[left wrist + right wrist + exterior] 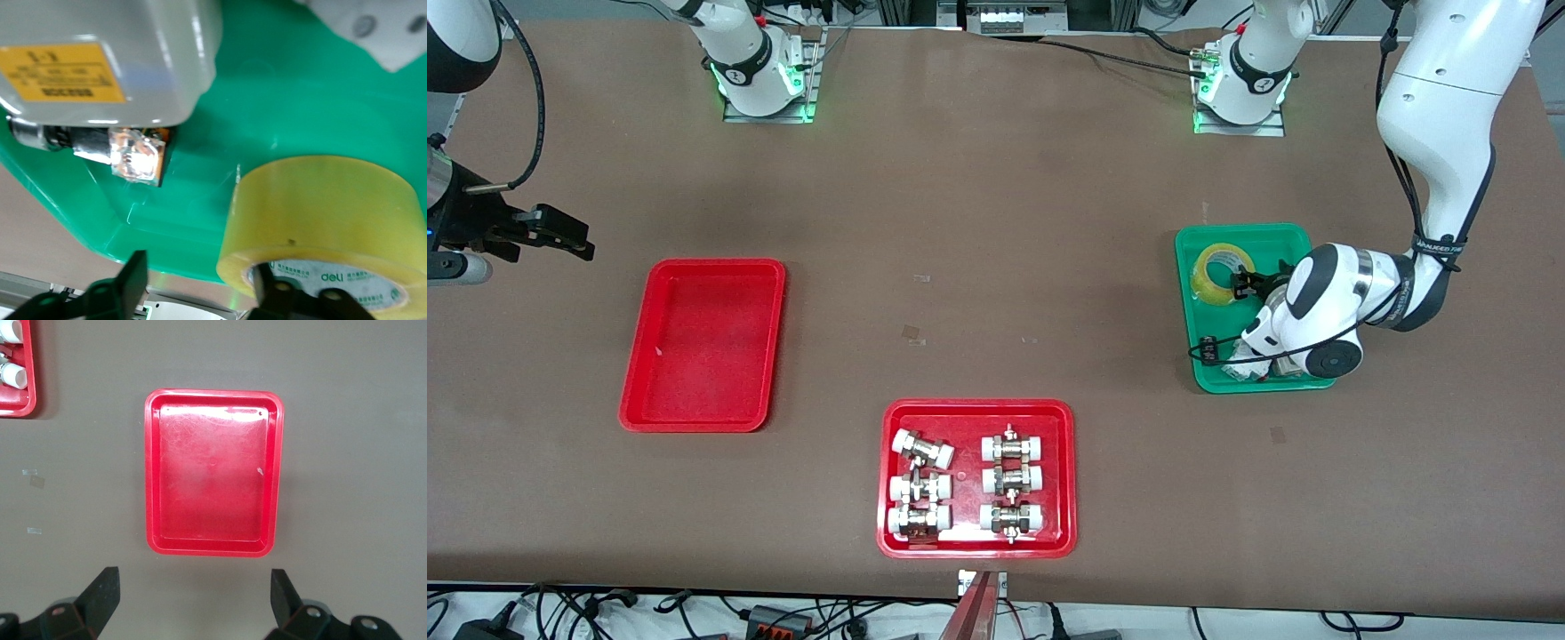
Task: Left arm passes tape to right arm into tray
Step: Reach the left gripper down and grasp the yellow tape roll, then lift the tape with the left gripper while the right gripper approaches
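Note:
The tape (1221, 271), a yellowish roll with a pale core, lies in a green tray (1184, 311) toward the left arm's end of the table. My left gripper (1249, 284) is down at the roll. In the left wrist view one finger (270, 293) sits inside the core of the tape (327, 207). The other finger (133, 280) stands outside with a gap to the wall, so the left gripper (200, 283) is open. The plain red tray (703, 342) lies toward the right arm's end. My right gripper (560, 233) hangs open over the bare table beside the tray (213, 473), its fingers empty (193, 587).
A second red tray (891, 533) holding several metal fittings sits nearer the front camera, mid-table; its corner (13, 407) also shows in the right wrist view. A white box with a yellow label (100, 67) lies in the green tray (280, 100) beside the tape.

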